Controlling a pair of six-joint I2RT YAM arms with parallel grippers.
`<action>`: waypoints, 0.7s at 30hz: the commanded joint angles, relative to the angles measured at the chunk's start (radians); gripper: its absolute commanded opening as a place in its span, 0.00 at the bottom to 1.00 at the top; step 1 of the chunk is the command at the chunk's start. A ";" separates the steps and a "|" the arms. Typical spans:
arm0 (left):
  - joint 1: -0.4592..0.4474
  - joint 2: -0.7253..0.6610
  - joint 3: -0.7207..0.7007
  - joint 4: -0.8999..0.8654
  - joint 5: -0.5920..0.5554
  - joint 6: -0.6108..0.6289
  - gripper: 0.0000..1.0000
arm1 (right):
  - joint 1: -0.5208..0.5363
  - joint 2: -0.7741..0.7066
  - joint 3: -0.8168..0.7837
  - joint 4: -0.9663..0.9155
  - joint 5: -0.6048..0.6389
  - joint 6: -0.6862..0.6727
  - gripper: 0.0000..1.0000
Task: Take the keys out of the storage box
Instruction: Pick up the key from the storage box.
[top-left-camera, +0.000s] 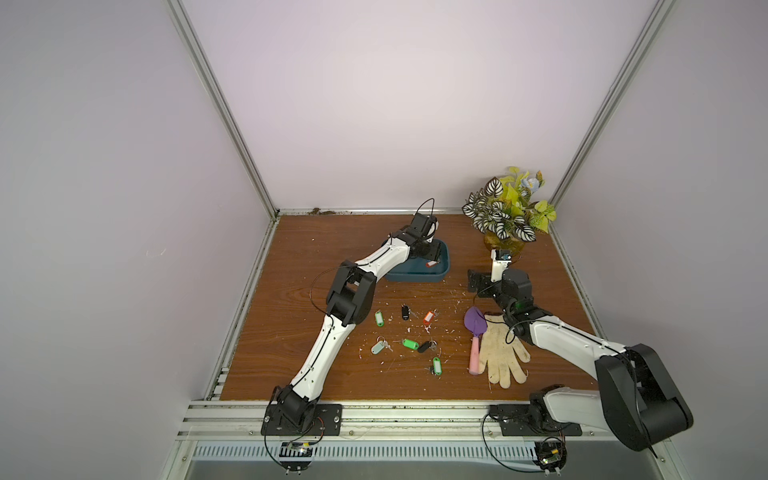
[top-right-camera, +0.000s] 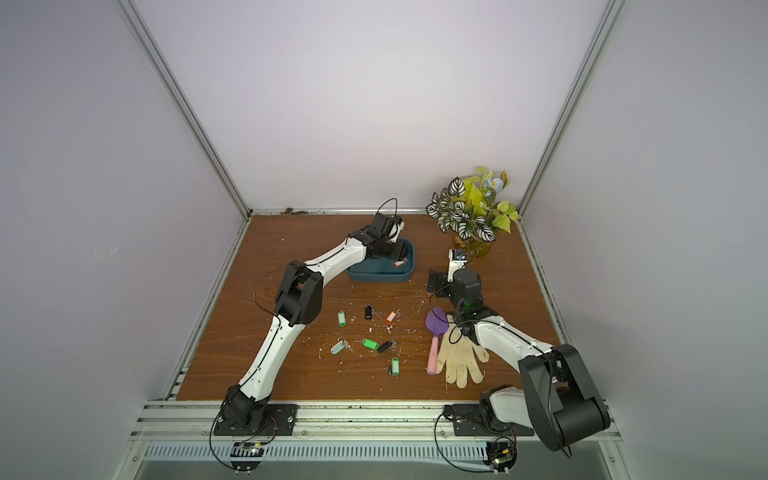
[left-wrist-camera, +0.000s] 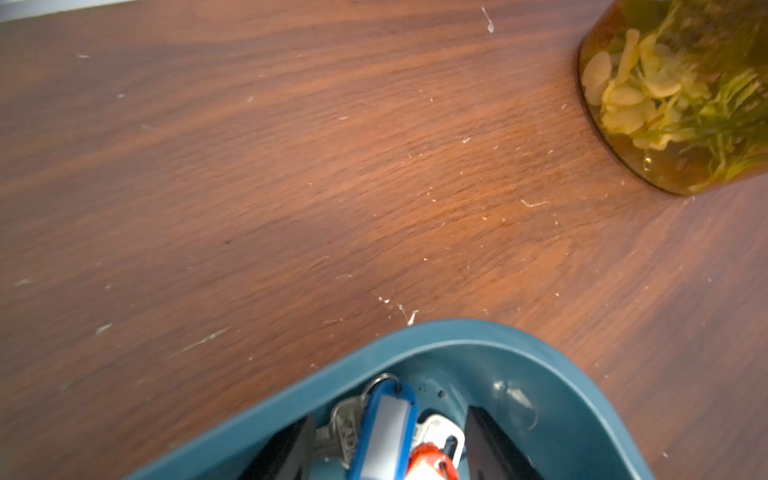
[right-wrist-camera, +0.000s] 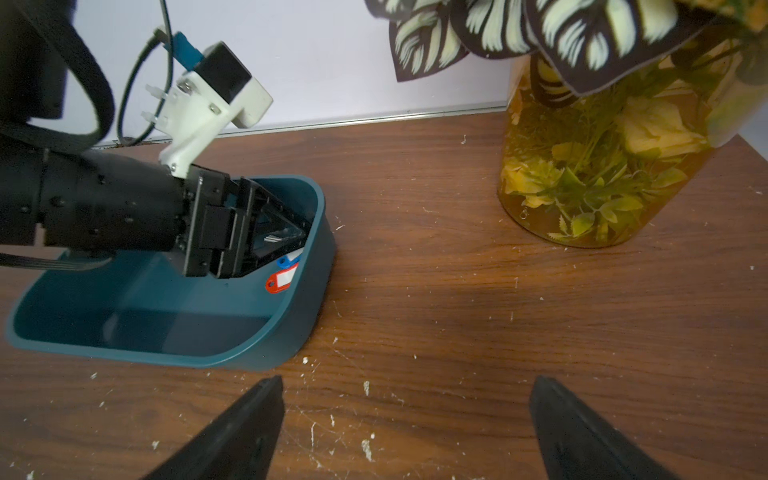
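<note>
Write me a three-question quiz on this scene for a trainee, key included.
1. True or false: the storage box holds no more keys.
2. Which gripper reaches into the box? A. left gripper B. right gripper C. neither
3. Count the loose keys lying on the table outside the box.

Key
1. False: the red-tagged key and the blue-tagged key lie in it.
2. A. The right gripper hangs open over the table beside the box.
3. Seven.
</note>
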 joint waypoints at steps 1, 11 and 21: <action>0.008 0.019 0.030 -0.048 0.010 0.055 0.58 | -0.005 -0.004 0.034 0.041 0.002 -0.007 0.99; 0.008 0.025 0.029 -0.045 0.015 0.060 0.37 | -0.009 -0.010 0.030 0.043 -0.014 0.001 0.99; 0.004 0.023 0.027 -0.024 0.037 0.022 0.15 | -0.010 -0.015 0.028 0.044 -0.025 0.004 0.99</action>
